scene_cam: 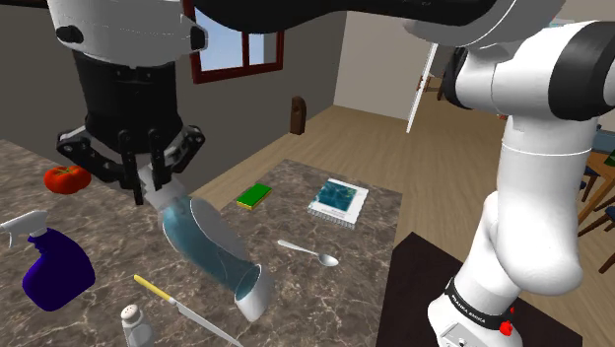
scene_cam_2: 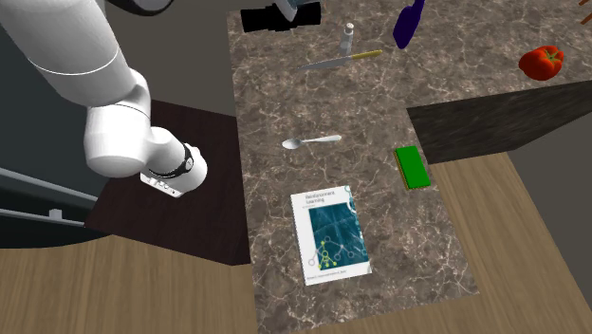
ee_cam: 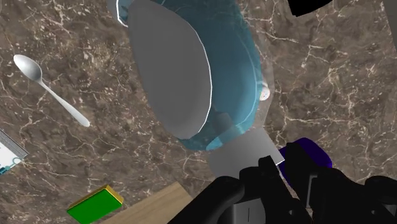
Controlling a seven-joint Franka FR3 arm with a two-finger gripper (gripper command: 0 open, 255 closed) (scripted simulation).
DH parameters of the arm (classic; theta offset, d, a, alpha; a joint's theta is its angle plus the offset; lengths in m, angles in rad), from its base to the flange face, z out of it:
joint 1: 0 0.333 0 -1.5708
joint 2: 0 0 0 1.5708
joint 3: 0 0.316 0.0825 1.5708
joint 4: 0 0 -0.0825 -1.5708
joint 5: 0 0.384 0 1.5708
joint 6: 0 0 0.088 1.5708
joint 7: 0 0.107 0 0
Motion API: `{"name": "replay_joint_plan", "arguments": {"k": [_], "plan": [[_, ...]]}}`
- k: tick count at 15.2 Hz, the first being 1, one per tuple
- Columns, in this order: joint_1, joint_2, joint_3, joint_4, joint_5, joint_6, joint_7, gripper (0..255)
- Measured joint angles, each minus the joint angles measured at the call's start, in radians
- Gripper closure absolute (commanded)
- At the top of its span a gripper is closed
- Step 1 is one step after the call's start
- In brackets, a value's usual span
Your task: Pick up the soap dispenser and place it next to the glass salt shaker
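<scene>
The shoulder view looks from beside the stand, close behind the arm, down over the table toward the spoon. The second exterior view looks almost straight down from high above the spoon, farther off. The wrist view looks down on the spoon from near. All three share the spoon and the table around it.

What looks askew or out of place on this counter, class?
The soap dispenser hangs steeply tilted, clasped at its grey pump end by the tool, its base slanting down above the counter. Nothing looks spilled or damaged.
</scene>
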State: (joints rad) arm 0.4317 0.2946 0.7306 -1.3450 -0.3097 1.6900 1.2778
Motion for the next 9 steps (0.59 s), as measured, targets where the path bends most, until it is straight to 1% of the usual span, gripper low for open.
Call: {"name": "replay_joint_plan", "arguments": {"k": [2,3,7,9], "plan": [[0.053,0.069,-0.004,0.066,-0.048,-0.015,0.034,255],[0.059,0.073,-0.004,0.059,-0.052,-0.006,0.044,255],[0.054,0.08,-0.007,0.009,-0.058,0.047,0.056,255],[0.042,0.07,-0.007,-0.032,-0.053,0.08,0.057,255]]}}
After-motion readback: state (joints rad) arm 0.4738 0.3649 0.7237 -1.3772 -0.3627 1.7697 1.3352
